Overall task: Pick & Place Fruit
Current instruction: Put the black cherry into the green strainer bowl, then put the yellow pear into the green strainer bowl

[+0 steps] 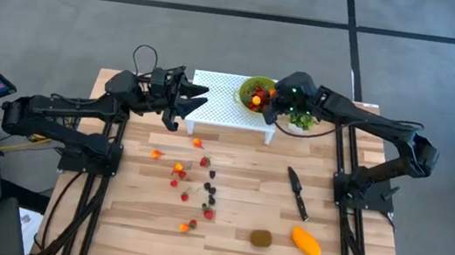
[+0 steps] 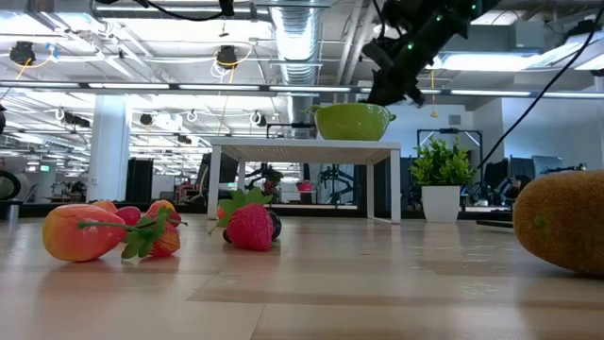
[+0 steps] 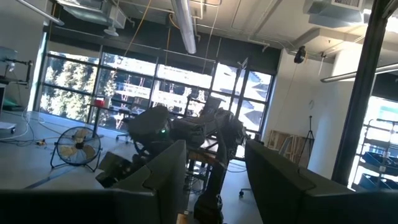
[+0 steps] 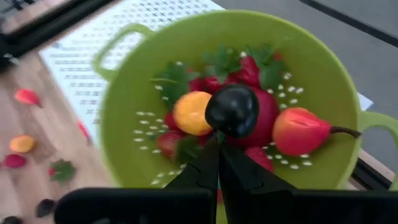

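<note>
A green colander bowl [image 1: 255,91] [image 4: 224,99] stands on a white perforated stand [image 1: 222,100] [image 2: 302,146] at the table's far side and holds several red and orange pieces. My right gripper [image 1: 271,104] [image 4: 218,146] hovers over it, shut, close to a dark round fruit [image 4: 232,111]. Many small red, orange and dark pieces [image 1: 194,180] lie scattered on the table's middle. The brown kiwi [image 1: 261,238] [image 2: 562,222] and the orange mango [image 1: 306,243] lie near the near edge. My left gripper [image 1: 187,100] [image 3: 214,186] is open, raised beside the stand's left end. My right gripper has nothing between its two fingertips; the dark round fruit is just beyond them. The fingers come from above, slanting down from the table's right. The fruit sits among the pieces in the bowl.
A slim black knife [image 1: 297,193] lies right of the scattered pieces. A small green potted plant [image 1: 301,121] [image 2: 442,184] stands by the stand's right end, under my right arm. A strawberry [image 2: 250,227] and an orange-red piece [image 2: 80,234] lie close to the low camera.
</note>
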`<move>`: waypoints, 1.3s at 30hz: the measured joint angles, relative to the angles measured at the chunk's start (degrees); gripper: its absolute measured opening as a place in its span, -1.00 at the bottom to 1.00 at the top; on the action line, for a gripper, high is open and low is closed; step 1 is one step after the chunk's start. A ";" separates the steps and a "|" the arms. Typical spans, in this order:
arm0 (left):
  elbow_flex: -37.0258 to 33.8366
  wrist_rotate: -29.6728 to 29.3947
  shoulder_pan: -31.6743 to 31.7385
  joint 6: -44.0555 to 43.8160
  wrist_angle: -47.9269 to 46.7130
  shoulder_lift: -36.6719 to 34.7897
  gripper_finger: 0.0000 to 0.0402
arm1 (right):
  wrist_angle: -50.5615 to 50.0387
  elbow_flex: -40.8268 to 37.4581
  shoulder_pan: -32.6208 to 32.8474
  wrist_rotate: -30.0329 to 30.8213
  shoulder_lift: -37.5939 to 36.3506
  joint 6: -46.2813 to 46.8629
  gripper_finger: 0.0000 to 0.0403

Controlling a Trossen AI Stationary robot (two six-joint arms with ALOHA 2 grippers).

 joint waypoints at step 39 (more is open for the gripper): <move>0.00 0.00 -0.01 0.00 0.00 0.00 -0.21 | -7.43 22.97 31.17 -3.85 0.15 -11.41 0.41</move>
